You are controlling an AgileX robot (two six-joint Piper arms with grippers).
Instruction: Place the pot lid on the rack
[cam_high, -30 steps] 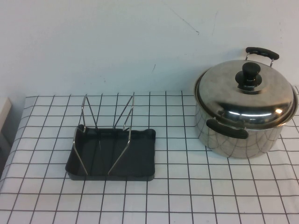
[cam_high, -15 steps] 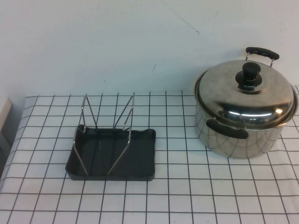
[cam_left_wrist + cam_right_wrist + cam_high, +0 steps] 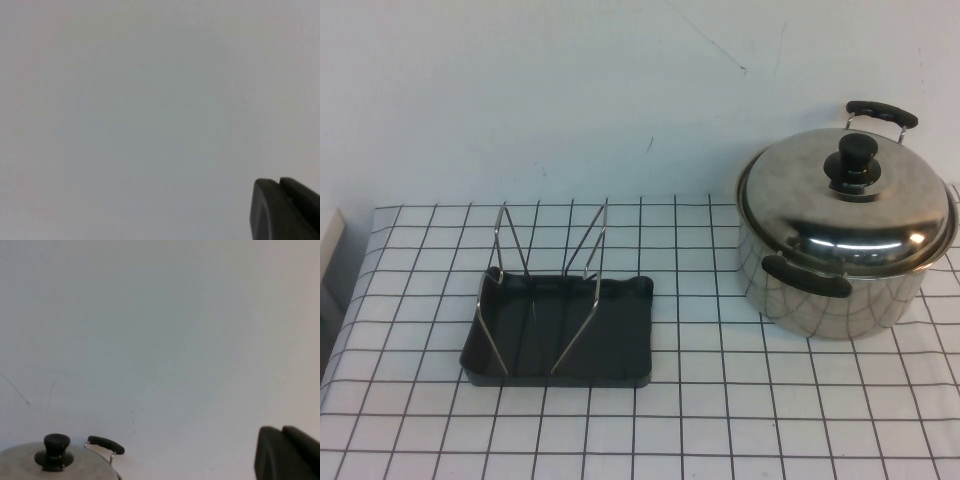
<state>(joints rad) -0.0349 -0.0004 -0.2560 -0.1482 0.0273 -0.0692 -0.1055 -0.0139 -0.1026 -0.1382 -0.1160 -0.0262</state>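
The pot lid (image 3: 880, 215), shiny domed steel with a black knob (image 3: 854, 162), sits on the steel pot (image 3: 830, 300) at the right of the table. The rack (image 3: 620, 330), thin wire uprights on a dark grey tray, stands empty at the centre left. Neither arm shows in the high view. My left gripper (image 3: 278, 181) is shut and empty, facing a blank wall. My right gripper (image 3: 281, 429) is shut and empty, raised and well back from the lid (image 3: 20, 462), whose top and knob show low in the right wrist view.
The table wears a white cloth with a black grid (image 3: 720, 420). The pot has black side handles (image 3: 805, 275). A pale wall stands behind the table. A light object (image 3: 328, 245) sits past the table's left edge.
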